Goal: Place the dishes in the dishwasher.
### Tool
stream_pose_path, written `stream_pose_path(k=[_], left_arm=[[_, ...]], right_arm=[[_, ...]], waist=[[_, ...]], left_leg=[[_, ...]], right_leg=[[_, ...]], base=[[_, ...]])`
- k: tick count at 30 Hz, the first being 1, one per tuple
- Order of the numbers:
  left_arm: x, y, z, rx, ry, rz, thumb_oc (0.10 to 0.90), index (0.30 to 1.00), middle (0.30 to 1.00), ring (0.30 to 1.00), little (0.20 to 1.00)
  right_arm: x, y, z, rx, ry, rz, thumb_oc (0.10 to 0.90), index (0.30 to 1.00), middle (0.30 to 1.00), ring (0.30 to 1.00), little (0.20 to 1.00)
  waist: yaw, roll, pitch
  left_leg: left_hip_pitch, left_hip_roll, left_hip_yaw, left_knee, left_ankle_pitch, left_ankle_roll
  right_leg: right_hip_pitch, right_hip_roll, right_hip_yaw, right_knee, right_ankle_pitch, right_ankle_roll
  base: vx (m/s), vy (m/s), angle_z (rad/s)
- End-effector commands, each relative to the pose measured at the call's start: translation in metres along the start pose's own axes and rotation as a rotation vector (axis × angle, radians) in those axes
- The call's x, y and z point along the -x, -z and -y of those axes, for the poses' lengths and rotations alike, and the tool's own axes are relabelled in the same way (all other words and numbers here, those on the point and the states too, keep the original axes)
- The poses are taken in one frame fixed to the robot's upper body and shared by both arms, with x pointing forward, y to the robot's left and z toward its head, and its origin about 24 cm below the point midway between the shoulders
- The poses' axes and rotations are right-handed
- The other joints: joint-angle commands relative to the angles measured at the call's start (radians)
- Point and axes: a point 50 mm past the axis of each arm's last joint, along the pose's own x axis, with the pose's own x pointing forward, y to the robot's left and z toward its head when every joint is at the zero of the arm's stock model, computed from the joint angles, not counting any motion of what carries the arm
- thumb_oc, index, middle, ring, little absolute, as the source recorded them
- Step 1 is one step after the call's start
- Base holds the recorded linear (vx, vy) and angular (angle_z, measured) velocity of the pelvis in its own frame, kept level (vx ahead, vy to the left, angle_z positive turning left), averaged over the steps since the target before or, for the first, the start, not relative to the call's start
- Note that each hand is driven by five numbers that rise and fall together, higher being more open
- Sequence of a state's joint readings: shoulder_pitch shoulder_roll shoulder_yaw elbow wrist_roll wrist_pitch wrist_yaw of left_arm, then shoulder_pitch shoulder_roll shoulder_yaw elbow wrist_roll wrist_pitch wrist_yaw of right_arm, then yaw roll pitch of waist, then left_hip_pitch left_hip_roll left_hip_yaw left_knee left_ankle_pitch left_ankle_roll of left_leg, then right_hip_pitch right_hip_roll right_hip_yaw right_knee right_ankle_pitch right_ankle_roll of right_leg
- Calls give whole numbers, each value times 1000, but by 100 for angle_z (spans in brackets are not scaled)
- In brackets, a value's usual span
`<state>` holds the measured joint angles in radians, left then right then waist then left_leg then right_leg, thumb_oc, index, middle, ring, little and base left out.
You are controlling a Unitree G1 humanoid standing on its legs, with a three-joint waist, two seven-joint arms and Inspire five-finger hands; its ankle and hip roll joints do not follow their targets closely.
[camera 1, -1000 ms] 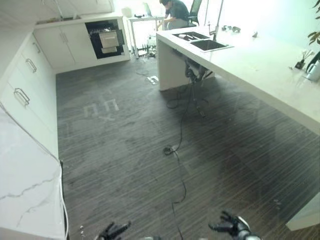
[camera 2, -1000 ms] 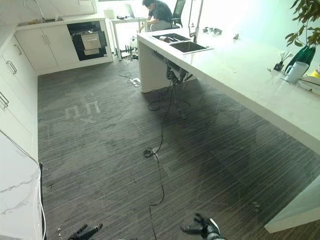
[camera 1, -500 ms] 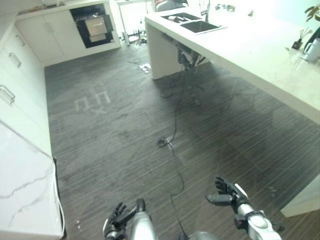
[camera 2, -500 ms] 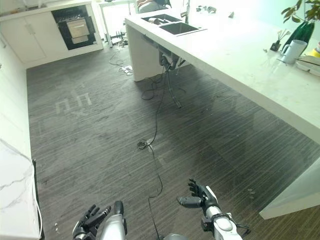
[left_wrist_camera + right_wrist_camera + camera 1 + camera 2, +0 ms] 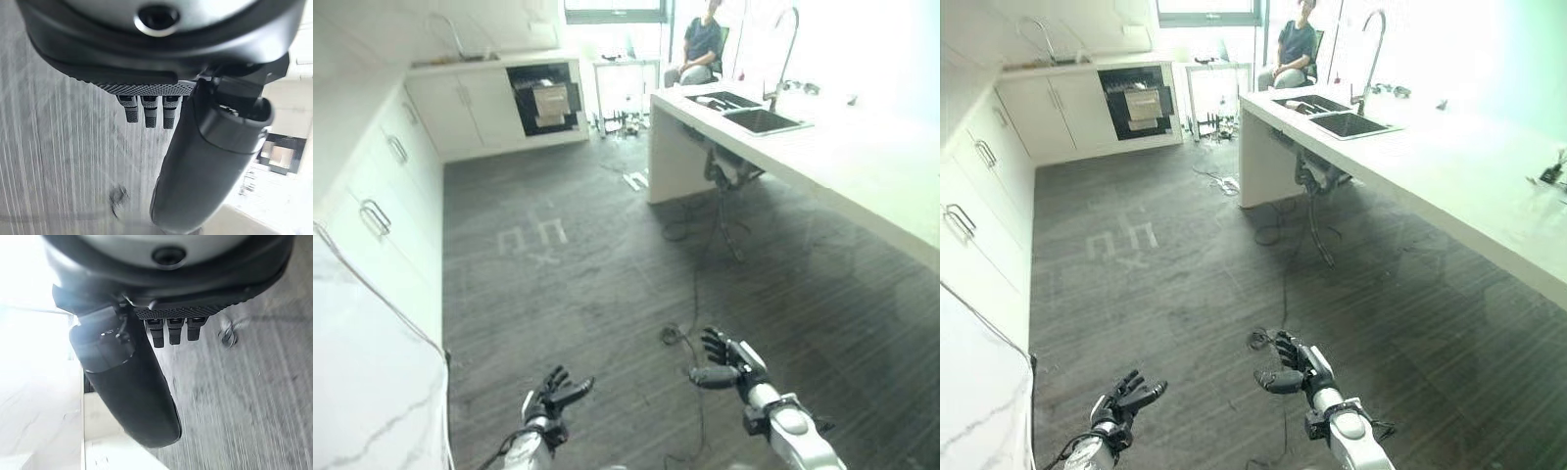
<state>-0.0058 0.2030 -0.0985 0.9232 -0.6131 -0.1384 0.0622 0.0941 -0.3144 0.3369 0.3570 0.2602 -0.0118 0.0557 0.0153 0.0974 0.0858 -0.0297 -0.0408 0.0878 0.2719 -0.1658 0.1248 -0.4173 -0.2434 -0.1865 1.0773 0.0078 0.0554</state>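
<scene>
Left eye view | dishwasher [image 5: 546, 99] open, rack contents unclear | L robot hand [image 5: 551, 398] & R robot hand [image 5: 732, 362]: fingers spread, empty

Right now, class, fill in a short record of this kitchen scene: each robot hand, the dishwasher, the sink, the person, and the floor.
left robot hand: open, holds nothing, above the floor
right robot hand: open, holds nothing, above the floor
dishwasher: far end of the room, dark opening in the white cabinets
sink: in the white counter on the right, tall tap beside it
person: seated beyond the counter
floor: dark, striped
</scene>
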Motion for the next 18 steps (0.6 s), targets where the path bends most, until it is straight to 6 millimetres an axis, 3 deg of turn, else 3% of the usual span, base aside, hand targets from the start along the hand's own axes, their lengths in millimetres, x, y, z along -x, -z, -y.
stream_pose_path(k=[1,2,4,6,9,13,14,15,18], left_arm=[[-1,-36,-1,-35,31,166,800,900,900,900,900],[0,-35,-3,-57,47,165,800,900,900,900,900],[2,-32,-5,-78,48,165,800,900,900,900,900],[4,-29,-7,-95,53,164,800,900,900,900,900],[6,-22,0,-104,88,154,800,900,900,900,900],[8,-27,5,-103,94,195,800,900,900,900,900],[8,-30,5,-91,93,207,800,900,900,900,900],[8,-30,5,-92,96,211,800,900,900,900,900],[12,-34,10,-119,124,249,800,900,900,900,900]], right_arm=[[-6,-43,11,-48,31,211,800,900,900,900,900],[-5,-41,15,-62,40,207,800,900,900,900,900],[-4,-35,17,-45,39,179,800,900,900,900,900],[-3,-34,18,-33,41,175,800,900,900,900,900],[-4,-40,23,-19,54,187,800,900,900,900,900],[-2,-48,35,10,97,214,800,900,900,900,900],[0,-46,38,16,106,209,800,900,900,900,900],[0,-46,39,18,106,209,800,900,900,900,900],[8,-46,49,47,110,213,800,900,900,900,900]], waist=[[-3,-112,23],[-33,-157,41],[-66,-168,53],[-66,-167,51],[-57,-175,4],[-54,-163,-24],[-46,-168,-21],[-46,-169,-21],[-37,-201,0]], left_leg=[[-21,64,39,28,-28,-59],[35,24,24,28,-80,-75],[93,1,-19,28,-128,-83],[116,-1,-43,28,-151,-87],[160,-7,-59,28,-154,-113],[212,2,-49,28,46,-161],[217,-2,-36,90,158,-188],[208,-3,-32,123,167,-192],[33,-21,14,525,226,-210]], right_leg=[[225,68,-93,-537,82,59],[182,76,-134,-777,104,85],[87,57,-76,-777,141,109],[92,55,-71,-777,102,97],[133,90,-59,-777,29,56],[182,145,-37,-777,-40,4],[222,149,-52,-777,-72,-18],[227,149,-54,-777,-76,-22],[283,127,-56,-777,-117,-66]], base=[[509,-299,109],[611,-346,84],[565,-266,52],[393,-191,69],[478,-290,51],[466,-298,-30],[327,-257,-72],[301,-265,-64],[303,-244,-31]])
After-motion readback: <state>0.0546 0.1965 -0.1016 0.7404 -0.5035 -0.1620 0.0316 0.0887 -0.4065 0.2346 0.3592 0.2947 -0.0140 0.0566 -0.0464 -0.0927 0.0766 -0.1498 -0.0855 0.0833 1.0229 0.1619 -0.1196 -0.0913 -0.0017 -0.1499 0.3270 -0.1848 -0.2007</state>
